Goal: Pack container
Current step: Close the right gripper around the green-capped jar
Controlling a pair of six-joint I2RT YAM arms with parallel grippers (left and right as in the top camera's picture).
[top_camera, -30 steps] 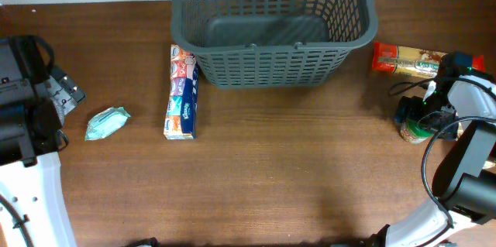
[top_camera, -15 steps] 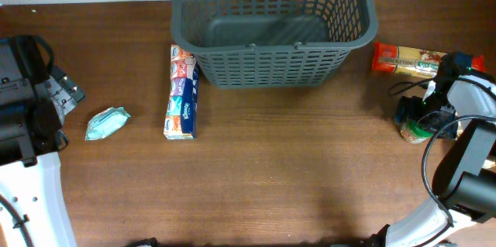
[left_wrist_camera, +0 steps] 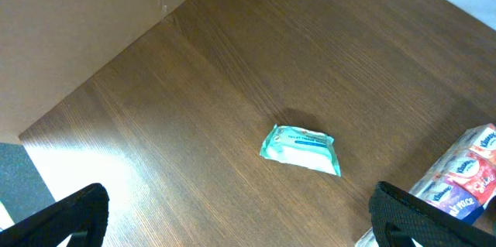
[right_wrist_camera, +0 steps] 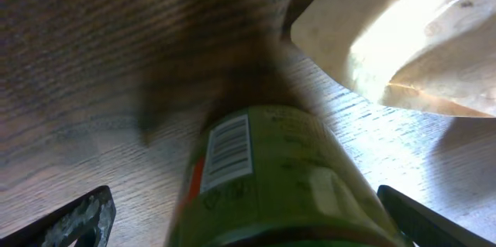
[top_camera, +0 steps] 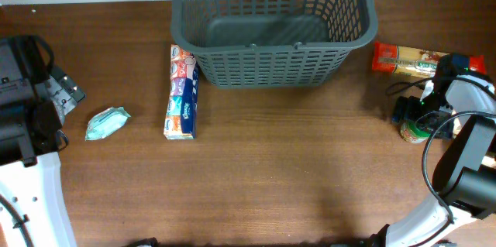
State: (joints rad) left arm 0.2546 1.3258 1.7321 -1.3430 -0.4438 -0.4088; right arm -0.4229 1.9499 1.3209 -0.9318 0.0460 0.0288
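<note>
Overhead: the container (top_camera: 271, 47) stands well off to the left of the right gripper (top_camera: 409, 115). Left wrist: the left gripper (left_wrist_camera: 240, 220) gapes wide, a wipes packet (left_wrist_camera: 301, 149) just ahead. Right wrist: jaws spread, a green jar (right_wrist_camera: 271, 177) between them, ungripped.

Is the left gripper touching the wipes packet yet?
Apart. Left wrist view: the wipes packet lies on the table, clearly ahead of the open left gripper.
</note>
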